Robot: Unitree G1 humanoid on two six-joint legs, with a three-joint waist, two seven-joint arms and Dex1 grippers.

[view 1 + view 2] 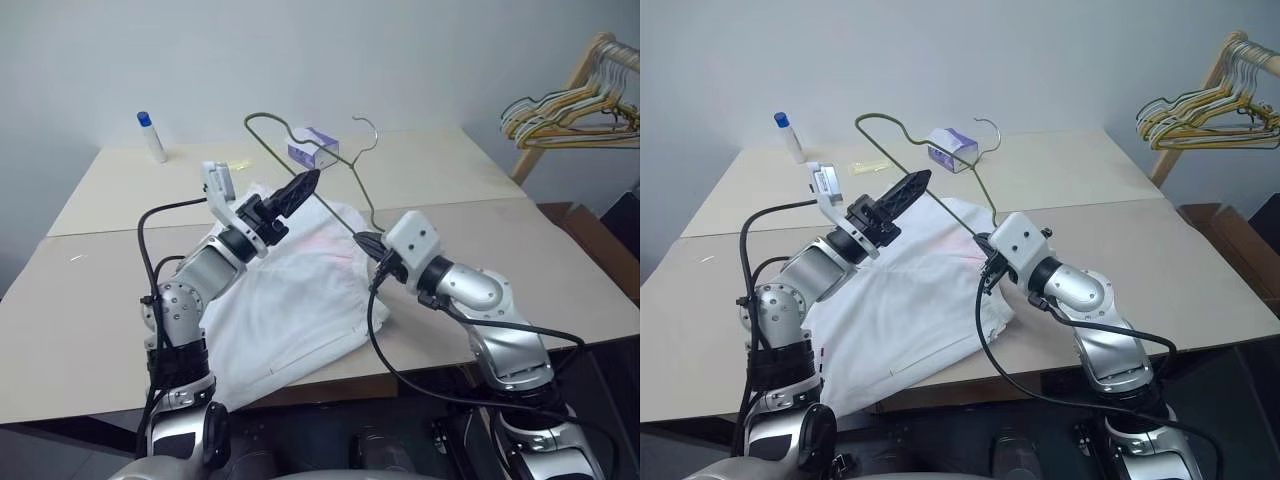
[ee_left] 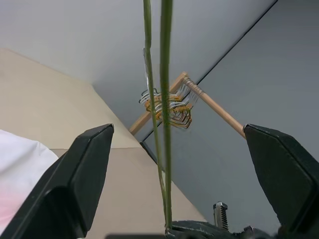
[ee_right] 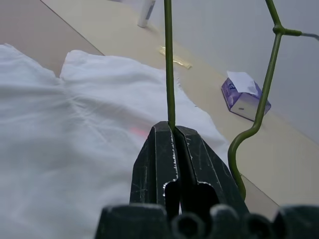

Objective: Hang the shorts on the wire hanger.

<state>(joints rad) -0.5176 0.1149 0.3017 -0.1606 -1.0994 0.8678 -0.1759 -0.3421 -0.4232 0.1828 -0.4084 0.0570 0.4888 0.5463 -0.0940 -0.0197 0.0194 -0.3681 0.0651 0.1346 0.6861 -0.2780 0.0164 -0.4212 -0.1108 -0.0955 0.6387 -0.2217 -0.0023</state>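
The white shorts (image 1: 290, 300) lie spread on the beige table (image 1: 450, 170), partly over its front edge. Above them hangs the olive-green wire hanger (image 1: 272, 147), tilted, its silvery hook toward the far side. My right gripper (image 3: 172, 127) is shut on the hanger's thin wire at its lower end, just above the shorts. My left gripper (image 2: 178, 130) is open and raised over the shorts, and two of the hanger's wires (image 2: 164, 99) run between its spread fingers without touching them.
A purple tissue box (image 1: 313, 148) sits on the table behind the hanger. A white bottle with a blue cap (image 1: 152, 135) stands at the far left. A wooden rack with a bunch of pale hangers (image 1: 570, 105) is beyond the table's right side.
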